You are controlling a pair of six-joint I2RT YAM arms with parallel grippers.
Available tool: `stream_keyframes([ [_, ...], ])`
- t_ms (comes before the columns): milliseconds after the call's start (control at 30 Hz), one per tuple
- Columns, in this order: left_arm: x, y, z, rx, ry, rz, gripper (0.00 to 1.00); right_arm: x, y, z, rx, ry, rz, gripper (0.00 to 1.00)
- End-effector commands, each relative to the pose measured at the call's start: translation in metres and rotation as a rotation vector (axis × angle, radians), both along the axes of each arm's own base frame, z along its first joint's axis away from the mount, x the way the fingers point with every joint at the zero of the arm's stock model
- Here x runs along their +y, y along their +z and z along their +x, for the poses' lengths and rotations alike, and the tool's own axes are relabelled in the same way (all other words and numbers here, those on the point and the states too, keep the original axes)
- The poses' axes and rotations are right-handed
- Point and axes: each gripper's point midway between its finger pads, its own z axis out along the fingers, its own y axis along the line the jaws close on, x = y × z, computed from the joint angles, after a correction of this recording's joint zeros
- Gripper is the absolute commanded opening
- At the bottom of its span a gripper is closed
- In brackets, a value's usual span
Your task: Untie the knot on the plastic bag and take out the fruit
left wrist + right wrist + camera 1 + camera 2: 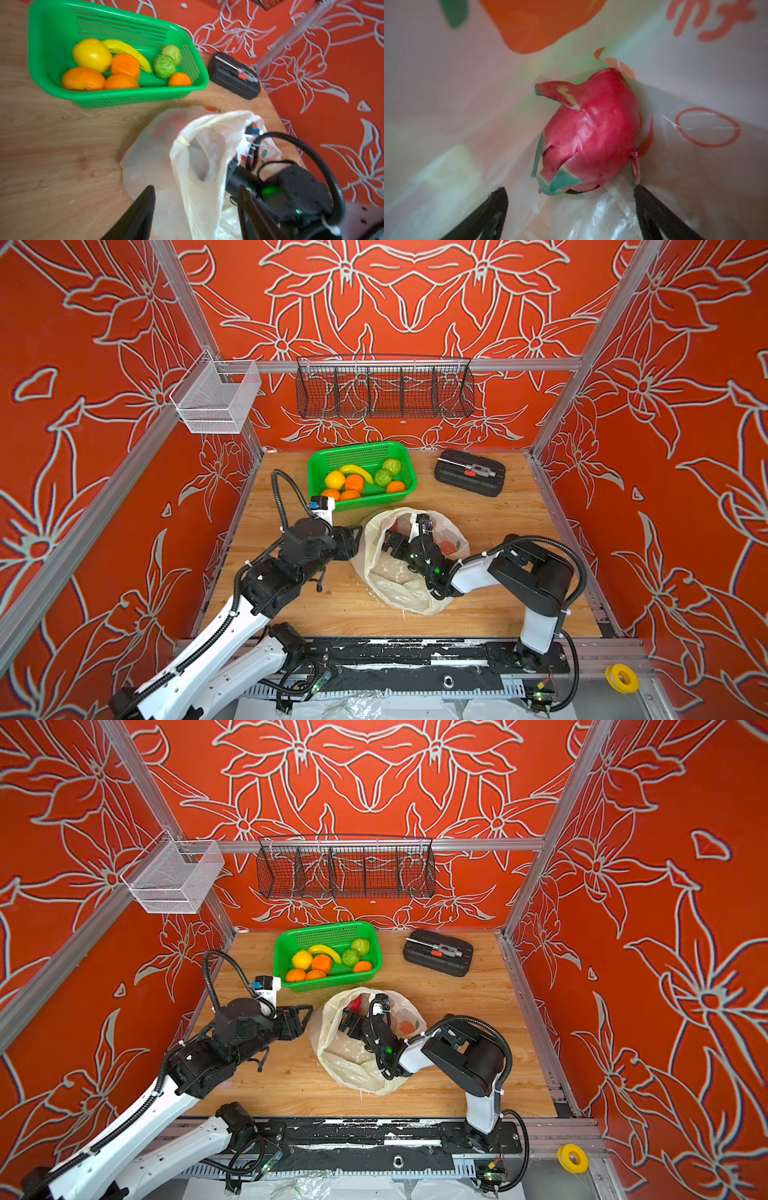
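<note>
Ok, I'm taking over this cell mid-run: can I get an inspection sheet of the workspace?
Surface: wooden table, small white flecks.
Job's things: plastic bag open-mouthed before the green basket, no knot seen; dragon fruit inside; oranges, lemon, green fruits in the basket.
Clutter: banana in the basket; black tool case; yellow tape roll on the frame.
Hands: left hand open, empty, left of the bag; right hand open inside the bag, facing the dragon fruit.
Cables: black hose on the right arm at the bag mouth.
Surroundings: red floral walls; white mesh bin, black wire rack, nothing seen inside.
</note>
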Motion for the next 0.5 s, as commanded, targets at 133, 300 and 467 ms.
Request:
stream_keyframes([
  [133, 0.02, -0.07, 0.047, 0.207, 0.054, -0.02, 0.56, -0.002, -0.005, 0.01, 0.06, -0.019, 0.065, 0.94],
  [300, 0.018, -0.105, 0.068, 0.216, 0.055, -0.028, 0.59, 0.0, -0.009, 0.016, 0.079, -0.008, 0.077, 0.94],
  [467, 0.01, -0.132, 0.077, 0.259, 0.032, -0.038, 0.62, 0.004, -0.011, 0.026, 0.097, -0.003, 0.116, 0.94],
])
